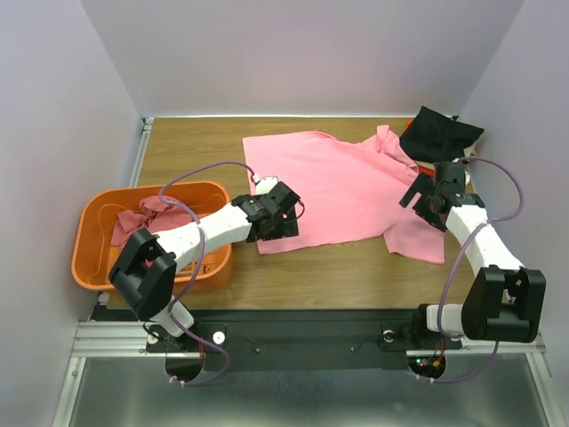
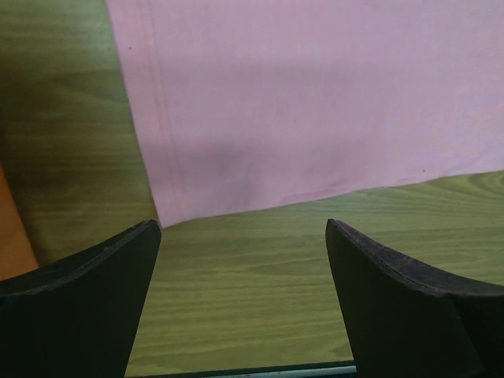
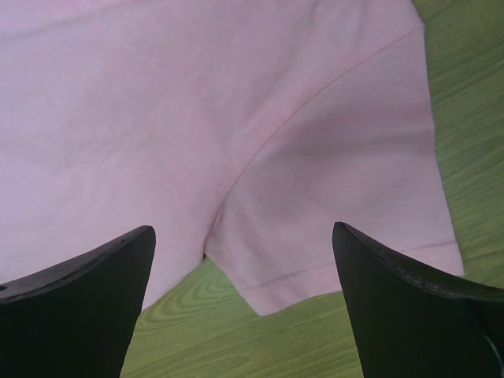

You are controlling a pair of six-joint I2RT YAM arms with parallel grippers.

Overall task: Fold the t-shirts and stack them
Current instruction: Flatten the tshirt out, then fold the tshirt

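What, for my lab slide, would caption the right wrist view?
Open right gripper hovers over a sleeve of the light pink t-shirt on the wooden table.

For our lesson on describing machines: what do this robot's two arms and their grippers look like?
Both the left arm and the right arm have white sections joined by chunky black joints. A thin purple cable loops along each. The fingers are dark, tapering wedges.

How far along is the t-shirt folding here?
Done: a black shirt lies folded far right. In hand: the pink shirt lies spread flat, open left gripper at its hem corner, open right gripper at a sleeve. Left: folding it, plus the rose shirt in the basket.
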